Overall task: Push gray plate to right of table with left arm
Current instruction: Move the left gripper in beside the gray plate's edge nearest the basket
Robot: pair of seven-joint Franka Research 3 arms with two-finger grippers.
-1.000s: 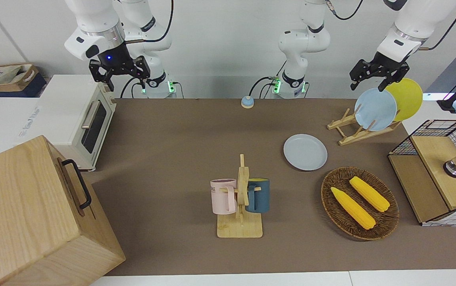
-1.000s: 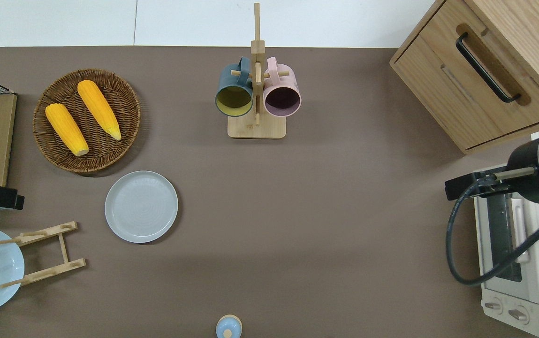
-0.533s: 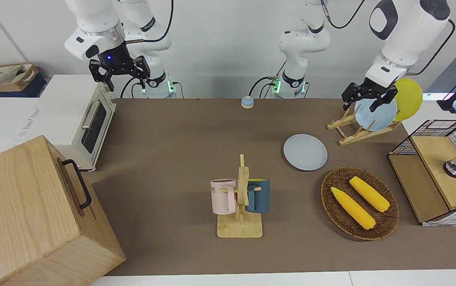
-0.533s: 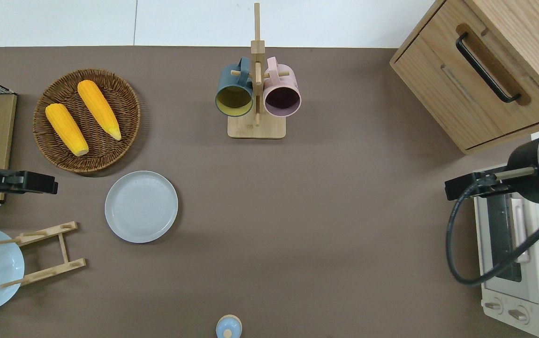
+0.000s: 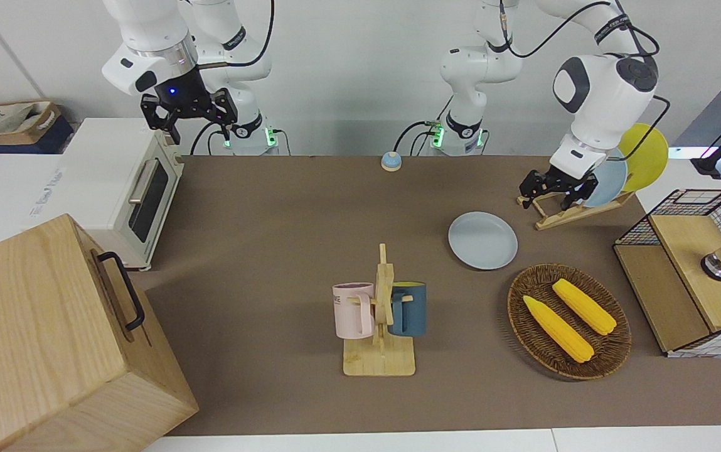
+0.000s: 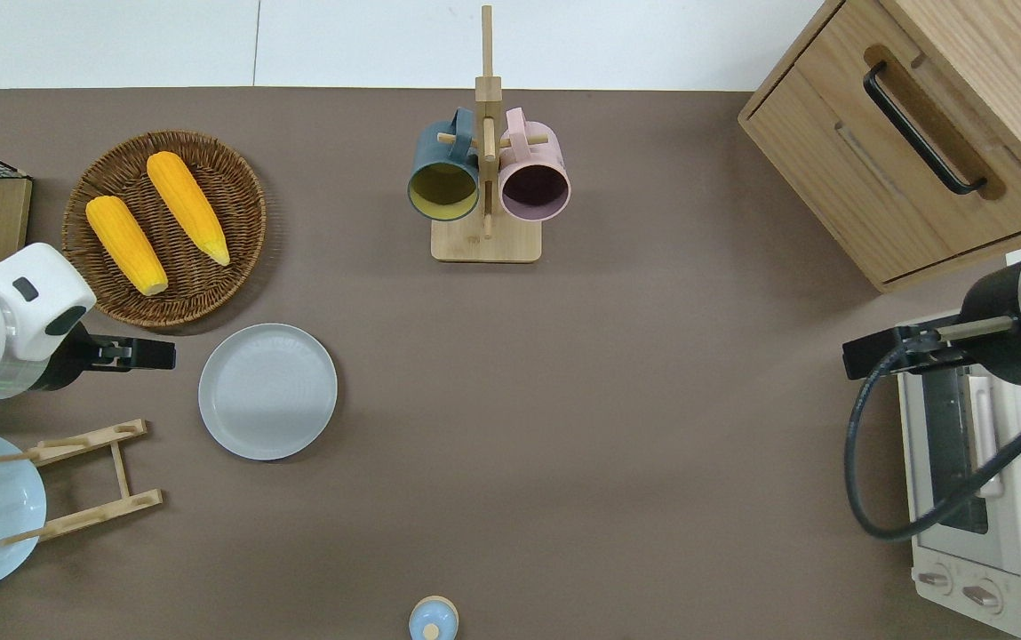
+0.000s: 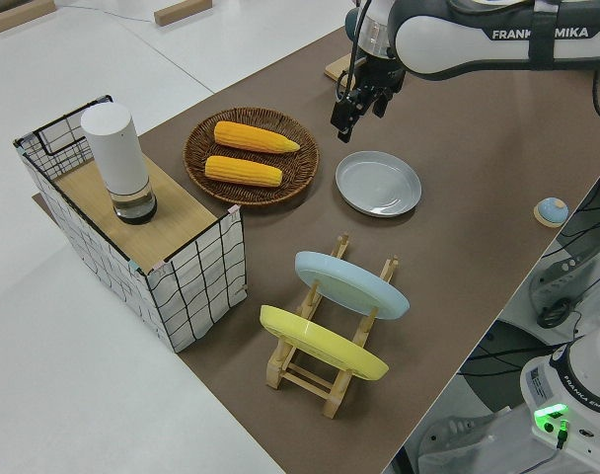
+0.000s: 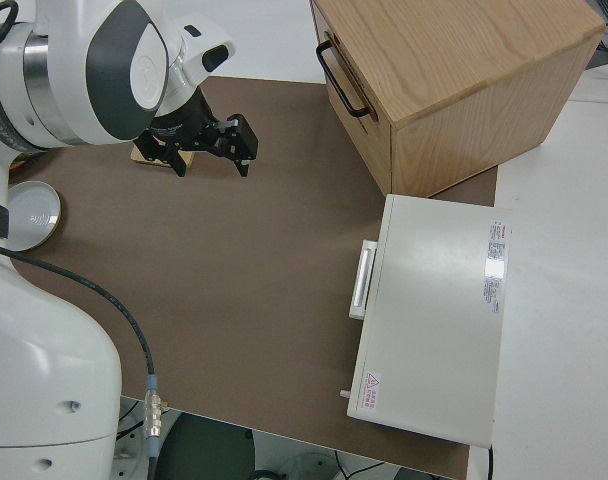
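The gray plate [image 6: 267, 391] [image 5: 482, 240] [image 7: 379, 183] lies flat on the brown table [image 6: 617, 427], toward the left arm's end. My left gripper [image 6: 132, 354] [image 5: 547, 199] [image 7: 344, 117] hangs open and holds nothing. It is over bare table beside the plate, a short gap from its rim on the side toward the left arm's end, between the basket and the plate rack. My right gripper [image 5: 187, 122] [image 8: 209, 155] is open, and that arm is parked.
A wicker basket [image 6: 235, 169] with two corn cobs sits farther from the robots than the plate. A wooden rack [image 6: 43, 453] holds a sky-blue plate [image 7: 351, 283] and a yellow plate [image 5: 649, 154]. A mug tree [image 6: 485, 178], a wooden cabinet [image 6: 919, 133], a toaster oven [image 5: 128, 188] and a wire box [image 5: 686, 270] also stand on the table.
My left arm came down, bringing its gripper close beside the gray plate. The plate and the right arm have not moved.
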